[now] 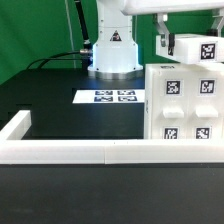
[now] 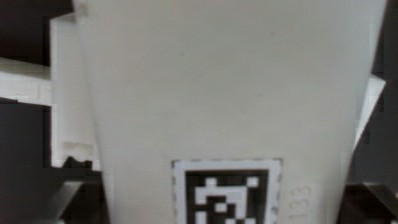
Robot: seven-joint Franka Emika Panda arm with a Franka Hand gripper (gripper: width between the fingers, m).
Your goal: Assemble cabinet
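Observation:
The cabinet body [image 1: 182, 108], a white box with several black-and-white tags on its front, stands at the exterior view's right against the rail. My gripper [image 1: 168, 44] is above its top and shut on a white cabinet panel [image 1: 196, 48] that carries a tag and sits at the body's top edge. In the wrist view this panel [image 2: 222, 90] fills most of the frame, with its tag [image 2: 226, 192] between my dark fingers [image 2: 64, 172]. Whether the panel touches the body is hidden.
The low white border rail [image 1: 90, 151] runs along the front and turns back at the left [image 1: 16, 127]. The marker board [image 1: 108, 96] lies flat on the black table in front of the arm's base [image 1: 113, 52].

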